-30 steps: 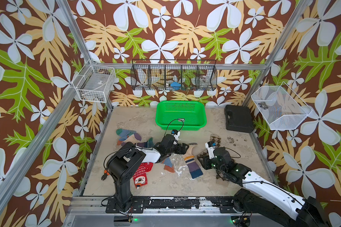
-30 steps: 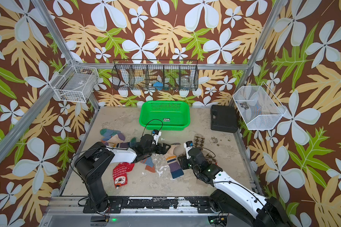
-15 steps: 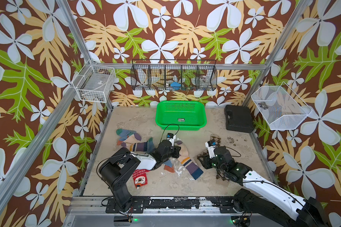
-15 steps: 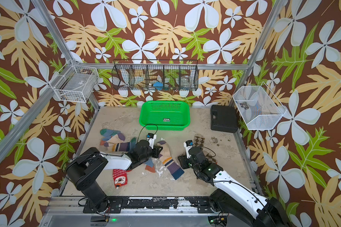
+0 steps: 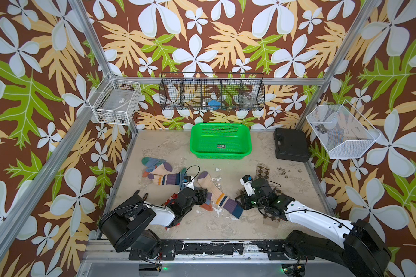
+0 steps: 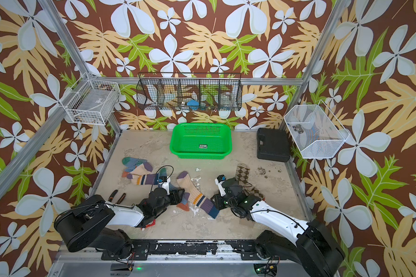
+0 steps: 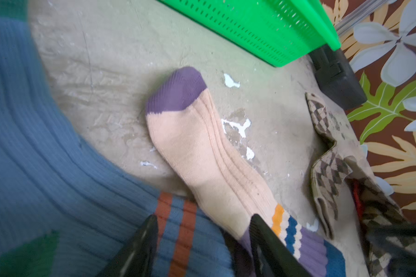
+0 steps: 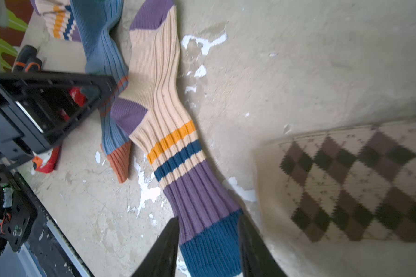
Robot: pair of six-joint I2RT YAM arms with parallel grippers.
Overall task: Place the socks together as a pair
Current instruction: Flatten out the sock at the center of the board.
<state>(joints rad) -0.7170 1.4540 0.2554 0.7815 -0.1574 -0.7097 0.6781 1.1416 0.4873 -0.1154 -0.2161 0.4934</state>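
While socks (image 5: pixel 216 194) lie outside, the basket (image 5: pixel 220 156) (green) holds a label (image 5: pixel 220 145).

Centre: cream striped sock (image 6: pixel 194 194), flat on bench (image 6: pixel 226 225).
Right: argyle sock (image 6: pixel 242 173).
Rear: green basket (image 6: pixel 199 156); black case (image 6: pixel 273 145).

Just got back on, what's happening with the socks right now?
Both arms are on the cream striped sock mid-table. The right claw straddles its navy cuff; the left claw, jaws apart, sits at its ankle, over a blue-grey sock lying under it. Its match lies apart, toward the left, so this pair is not yet together.
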